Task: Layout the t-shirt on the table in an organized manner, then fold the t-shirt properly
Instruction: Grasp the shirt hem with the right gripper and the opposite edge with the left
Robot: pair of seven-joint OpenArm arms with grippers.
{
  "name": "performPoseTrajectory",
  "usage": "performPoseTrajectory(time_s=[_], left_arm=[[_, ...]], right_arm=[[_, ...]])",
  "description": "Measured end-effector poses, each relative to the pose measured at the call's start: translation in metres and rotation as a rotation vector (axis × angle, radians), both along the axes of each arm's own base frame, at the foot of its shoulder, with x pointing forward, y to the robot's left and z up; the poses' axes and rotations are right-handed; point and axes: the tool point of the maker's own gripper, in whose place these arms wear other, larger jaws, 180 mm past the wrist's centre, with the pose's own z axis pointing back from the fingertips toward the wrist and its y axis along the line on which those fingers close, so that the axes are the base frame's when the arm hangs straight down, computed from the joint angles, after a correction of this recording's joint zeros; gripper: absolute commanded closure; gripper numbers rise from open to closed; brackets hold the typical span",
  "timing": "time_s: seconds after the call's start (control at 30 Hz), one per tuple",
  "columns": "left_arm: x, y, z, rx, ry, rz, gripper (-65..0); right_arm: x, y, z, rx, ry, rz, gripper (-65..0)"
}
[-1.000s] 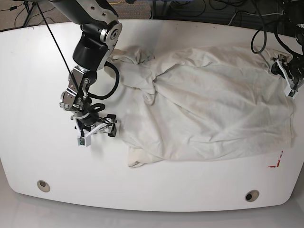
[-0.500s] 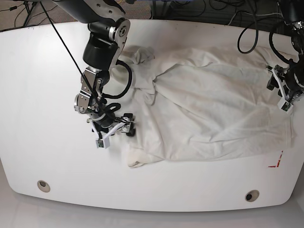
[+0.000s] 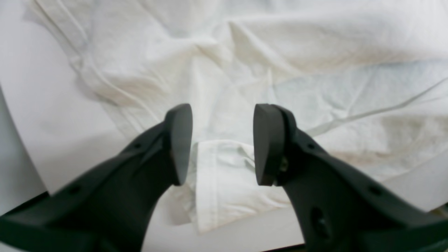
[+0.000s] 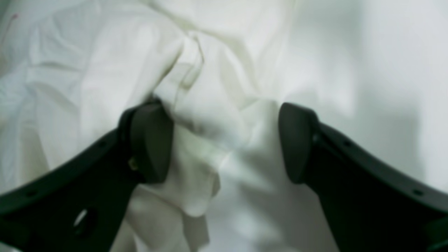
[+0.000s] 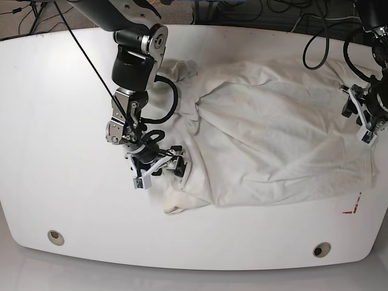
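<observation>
The t-shirt (image 5: 273, 133) is spread on the table (image 5: 54, 133) between the two grippers. Its bunched edge is reached by the right gripper (image 5: 159, 168); its opposite edge lies beneath the left gripper (image 5: 365, 118).

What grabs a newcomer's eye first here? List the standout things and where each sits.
The rumpled white t-shirt sprawls across the middle and one side of the white table, its graphic not showing. The right gripper sits at the shirt's bunched edge near the table's centre, jaws open with a fold of cloth between them. The left gripper hangs at the shirt's opposite edge, jaws open, with a red tape mark nearby.
</observation>
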Motion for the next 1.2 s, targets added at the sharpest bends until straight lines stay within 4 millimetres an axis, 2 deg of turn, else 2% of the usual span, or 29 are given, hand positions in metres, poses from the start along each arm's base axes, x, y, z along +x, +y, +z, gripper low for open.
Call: performPoseTrajectory(time_s=[0.1, 0.3, 0.37, 0.57, 0.73, 0.97, 1.2], left_arm=[[0.000, 0.007, 0.003, 0.009, -0.007, 0.020, -26.9], [-0.001, 0.009, 0.004, 0.010, -0.010, 0.026, -26.9], [0.000, 0.008, 0.004, 0.006, -0.015, 0.026, -26.9], [0.001, 0.013, -0.004, -0.020, 0.001, 0.052, -27.1], [0.008, 0.020, -0.005, -0.036, 0.001, 0.079, -27.1], [0.022, 0.025, -0.010, -0.087, -0.003, 0.124, -27.1], [0.048, 0.013, -0.016, -0.177, -0.050, 0.162, -27.2]], right_arm=[[0.001, 0.004, -0.001, 0.016, -0.006, -0.003, -36.6], [-0.008, 0.007, -0.009, 0.021, 0.016, 0.005, -5.7], [-0.011, 0.006, -0.012, 0.024, 0.020, 0.003, 0.0], [-0.021, -0.012, -0.013, -0.045, 0.058, 0.027, -2.4], [-0.032, -0.055, -0.009, -0.162, 0.079, 0.016, -2.4], [-0.047, -0.124, 0.000, -0.434, 0.131, 0.053, -2.4], [-0.046, -0.152, 0.016, -0.545, 0.104, 0.077, -2.4]])
